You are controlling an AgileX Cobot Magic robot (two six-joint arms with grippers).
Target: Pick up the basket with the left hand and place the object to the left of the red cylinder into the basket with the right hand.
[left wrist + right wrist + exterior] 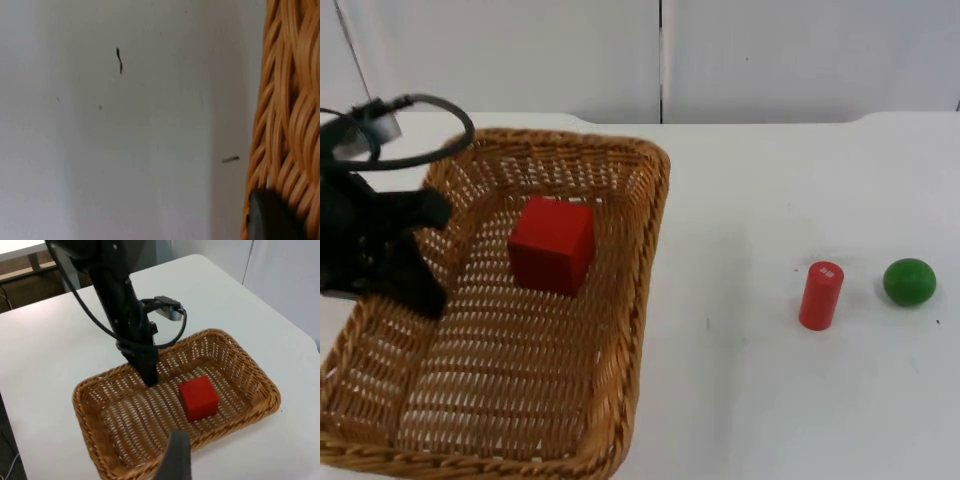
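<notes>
- Table: white, flat; carries the cylinder and ball.
- Basket: woven wicker, light, stiff yet slightly springy; held up over table's left side. Best taken at the rim, where the braid is thick; likely to tilt if gripped at one edge only.
- Left gripper: clamped on the basket's left rim, one finger inside the wall, one outside.
- Red cube: inside the basket, toward its far end; looks solid, rigid, matte, with flat faces for a pinch across opposite sides.
- Red cylinder: upright, well right of the basket.
- Green ball: just right of the cylinder; apt to roll.
- Right gripper: waits high above the table; grip state cannot be told.
</notes>
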